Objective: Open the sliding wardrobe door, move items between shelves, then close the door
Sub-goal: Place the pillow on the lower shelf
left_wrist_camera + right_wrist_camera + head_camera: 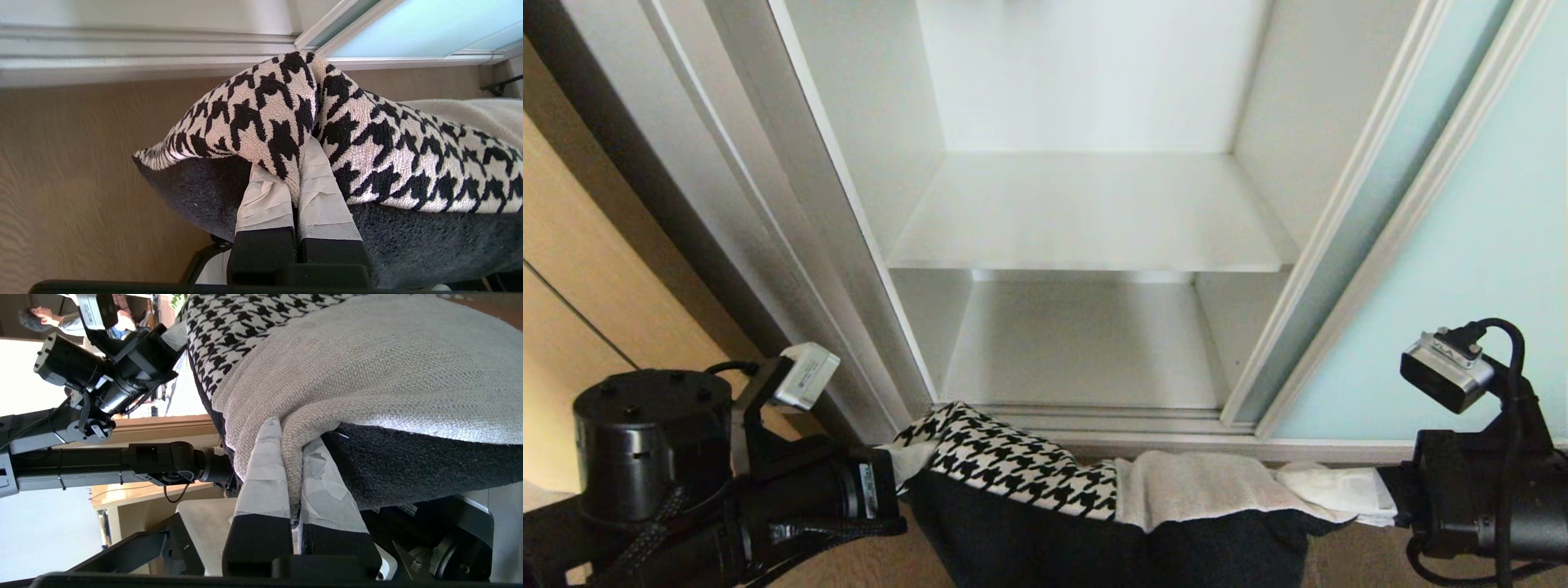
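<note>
The cushion (1029,465) hangs level between my two grippers, in front of the open wardrobe and below its lower shelf (1078,343). One end is houndstooth, the other plain grey-beige (1192,486), with black fabric underneath. My left gripper (898,467) is shut on a fold of the houndstooth end (261,102), its taped fingers (322,192) pinching the cloth. The right gripper (1294,480) is shut on a fold of the grey-beige end (367,375), seen up close at the gripper (292,435). The upper shelf (1086,212) is bare. The sliding wardrobe door (1486,245) stands pushed to the right.
A tan wood door (588,269) flanks the wardrobe on the left. The white wardrobe frame and bottom track (1143,425) lie just beyond the cushion. Wood floor (81,163) lies below. A person (45,316) shows far behind my left arm (102,375).
</note>
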Robot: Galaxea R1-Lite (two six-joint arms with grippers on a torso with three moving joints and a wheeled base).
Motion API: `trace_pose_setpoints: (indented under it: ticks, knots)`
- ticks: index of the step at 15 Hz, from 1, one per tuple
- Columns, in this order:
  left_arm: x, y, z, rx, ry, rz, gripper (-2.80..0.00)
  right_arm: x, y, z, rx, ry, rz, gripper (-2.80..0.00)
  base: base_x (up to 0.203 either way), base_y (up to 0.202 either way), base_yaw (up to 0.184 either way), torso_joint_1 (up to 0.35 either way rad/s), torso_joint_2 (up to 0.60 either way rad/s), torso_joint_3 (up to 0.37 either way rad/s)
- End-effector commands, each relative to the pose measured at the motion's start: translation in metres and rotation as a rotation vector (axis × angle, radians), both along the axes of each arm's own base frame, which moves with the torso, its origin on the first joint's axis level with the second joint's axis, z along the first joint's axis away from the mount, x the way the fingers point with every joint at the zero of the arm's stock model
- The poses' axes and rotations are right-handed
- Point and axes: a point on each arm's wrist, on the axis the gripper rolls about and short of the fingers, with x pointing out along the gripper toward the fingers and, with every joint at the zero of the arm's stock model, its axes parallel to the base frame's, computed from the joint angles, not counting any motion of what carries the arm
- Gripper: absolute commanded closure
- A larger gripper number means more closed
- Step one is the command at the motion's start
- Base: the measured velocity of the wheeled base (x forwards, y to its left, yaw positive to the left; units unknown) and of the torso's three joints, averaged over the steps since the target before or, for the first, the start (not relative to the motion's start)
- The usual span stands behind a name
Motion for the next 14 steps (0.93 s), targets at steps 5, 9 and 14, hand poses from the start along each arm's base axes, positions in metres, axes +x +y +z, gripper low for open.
trace_pose_setpoints:
  ticks: [5, 9, 14]
  knots:
    - [0.006, -0.003, -0.001, -0.010, 0.017, 0.019, 0.00, 0.004, 0.002, -0.003, -0.001, 0.010, 0.003, 0.00, 0.000, 0.000, 0.000, 0.001, 0.00, -0.195]
    - [0.011, -0.005, -0.003, -0.007, 0.027, 0.043, 0.00, 0.005, 0.002, -0.004, 0.003, 0.009, 0.002, 0.00, 0.000, 0.000, 0.000, 0.001, 0.00, -0.198]
    - [0.012, -0.005, 0.001, -0.033, 0.027, 0.049, 0.00, 0.006, 0.003, -0.005, 0.003, 0.012, 0.001, 0.00, 0.000, 0.000, 0.000, 0.007, 0.00, -0.197]
